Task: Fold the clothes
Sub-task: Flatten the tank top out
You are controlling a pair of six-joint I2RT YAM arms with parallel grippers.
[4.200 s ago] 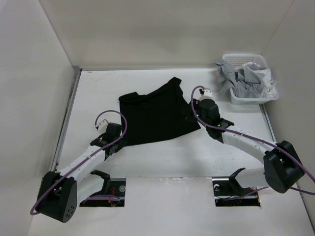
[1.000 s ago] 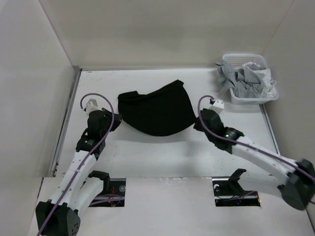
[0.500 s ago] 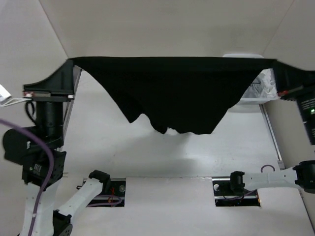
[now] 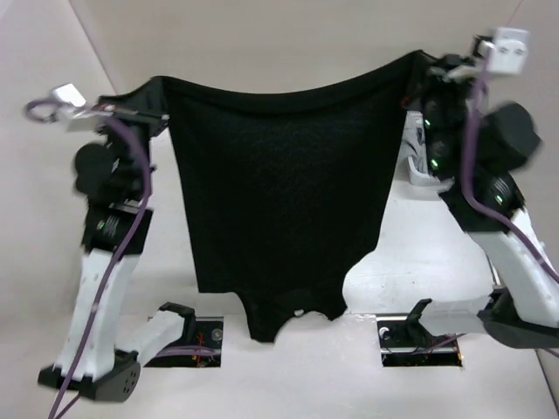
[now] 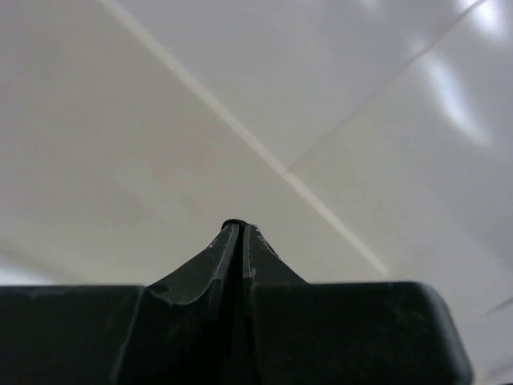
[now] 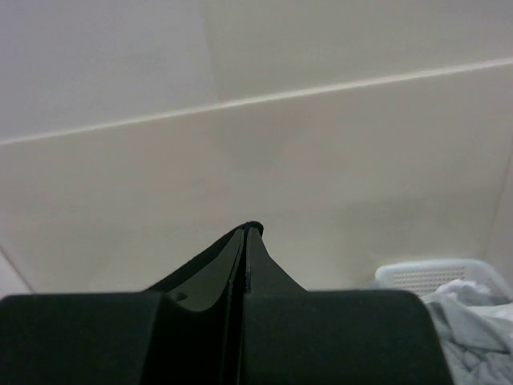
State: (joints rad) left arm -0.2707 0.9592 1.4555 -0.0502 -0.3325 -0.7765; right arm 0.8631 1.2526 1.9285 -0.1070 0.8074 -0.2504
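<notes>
As it hangs mid-air, the black T-shirt (image 4: 279, 192) spreads wide. The left gripper (image 4: 160, 85) and right gripper (image 4: 417, 63) each clamp a top corner.

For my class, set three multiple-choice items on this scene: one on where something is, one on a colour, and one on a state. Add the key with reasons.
1. Where is the black T-shirt?
A lying flat
B hanging in the air between the left gripper and the right gripper
C crumpled in a heap

2. What colour is the basket?
A white
B blue
C red

3. How do the two grippers stand?
A both wide open
B one open, one shut
C both shut on the black T-shirt

Key:
1 B, because the top view shows it hanging from a raised arm on each side.
2 A, because its slotted rim is white in the right wrist view.
3 C, because the fingers meet in each wrist view and the shirt hangs from both.
</notes>
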